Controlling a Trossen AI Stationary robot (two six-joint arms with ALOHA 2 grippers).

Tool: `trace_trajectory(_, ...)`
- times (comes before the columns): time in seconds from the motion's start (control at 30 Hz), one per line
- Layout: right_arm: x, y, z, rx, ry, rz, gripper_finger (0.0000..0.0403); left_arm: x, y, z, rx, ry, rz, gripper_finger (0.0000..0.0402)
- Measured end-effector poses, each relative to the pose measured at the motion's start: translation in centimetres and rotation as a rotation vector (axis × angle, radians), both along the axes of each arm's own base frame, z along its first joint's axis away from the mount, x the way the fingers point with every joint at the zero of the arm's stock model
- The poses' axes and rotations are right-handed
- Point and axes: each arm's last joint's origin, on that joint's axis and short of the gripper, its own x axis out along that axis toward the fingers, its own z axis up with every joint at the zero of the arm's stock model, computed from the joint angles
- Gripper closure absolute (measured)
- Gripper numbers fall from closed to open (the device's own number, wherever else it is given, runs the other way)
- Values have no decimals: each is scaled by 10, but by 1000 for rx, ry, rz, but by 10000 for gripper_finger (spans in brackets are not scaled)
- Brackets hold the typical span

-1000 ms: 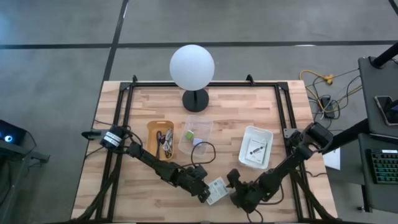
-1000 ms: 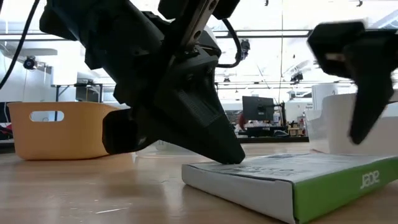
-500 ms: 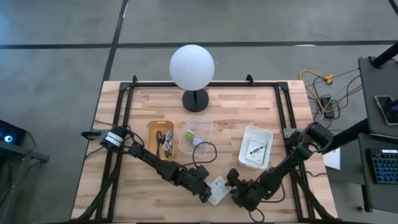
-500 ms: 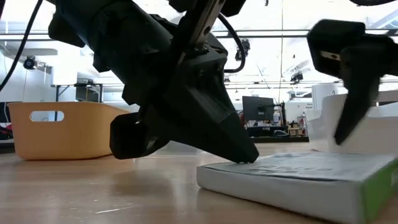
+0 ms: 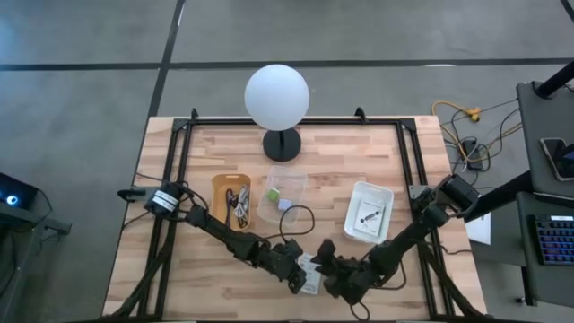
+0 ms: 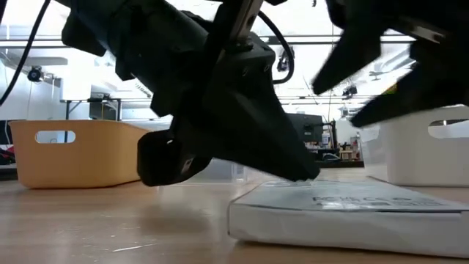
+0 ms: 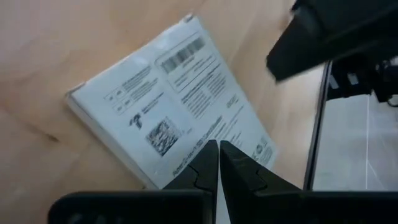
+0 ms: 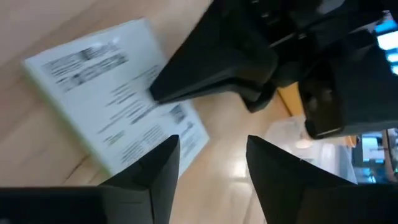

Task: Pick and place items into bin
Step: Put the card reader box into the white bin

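A flat white box [image 7: 168, 118] with printed labels lies flat on the wooden table near its front edge, also seen in the high view [image 5: 310, 274] and the low view [image 6: 344, 213]. My left gripper [image 7: 218, 155] is shut, with its tips just above the box's top [image 6: 306, 176]. My right gripper [image 8: 208, 162] is open and hovers just above the box's right side [image 5: 328, 263]; the low view shows it blurred [image 6: 381, 66] and clear of the box. My left gripper holds its shut fingertips [image 6: 297, 167] just over the box's printed top face [image 7: 205, 134], near the edge closest to that arm. The fingers slant down from the table's left. The box lies flat on the table.
Behind the box stand an orange bin [image 5: 231, 199] with small items, a clear bin [image 5: 281, 193] with a green cube [image 5: 271, 193], and a white bin [image 5: 369, 212]. A dark cable [image 5: 296, 215] loops between them. The white globe lamp [image 5: 277, 99] stands at the far edge.
The box has turned about on the table under my left fingertips: its green side faced the low camera and now a white side does. My right gripper has moved toward the table's left, over the box, and has rolled.
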Motion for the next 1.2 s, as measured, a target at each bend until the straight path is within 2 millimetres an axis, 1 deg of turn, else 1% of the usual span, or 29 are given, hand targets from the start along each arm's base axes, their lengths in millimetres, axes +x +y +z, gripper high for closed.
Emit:
trace_trajectory(0.1,4,-2,2,28,-9,-30,236,0,0,0,1,-1,0,402)
trace_trajectory(0.17,1,-5,-1,38,17,-65,240,0,0,1,18,-7,-8,402)
trace_trajectory(0.27,-5,-11,-5,111,72,-183,241,-2,2,17,98,-22,-16,402)
trace_trajectory(0.33,-7,-14,-6,224,125,-280,241,-4,3,32,151,-7,-28,402)
trace_trajectory(0.43,-8,-17,-8,441,251,-388,243,-8,6,39,214,33,-59,402)
trace_trajectory(0.53,-5,-17,-11,616,360,-448,248,-12,6,31,217,90,-87,402)
trace_trajectory(0.6,-5,-18,-13,675,415,-480,252,-12,4,26,193,104,-95,402)
trace_trajectory(0.67,-2,-20,-13,719,418,-514,256,-13,2,21,190,121,-103,402)
trace_trajectory(0.87,4,-26,-12,765,399,-569,264,-15,2,16,190,134,-109,402)
trace_trajectory(0.97,6,-30,-12,766,395,-578,263,-14,2,10,181,141,-109,402)
trace_trajectory(1.07,9,-33,-11,764,383,-583,262,-14,1,9,146,119,-103,402)
trace_trajectory(1.2,13,-37,-10,772,372,-594,265,-14,1,8,151,108,-95,402)
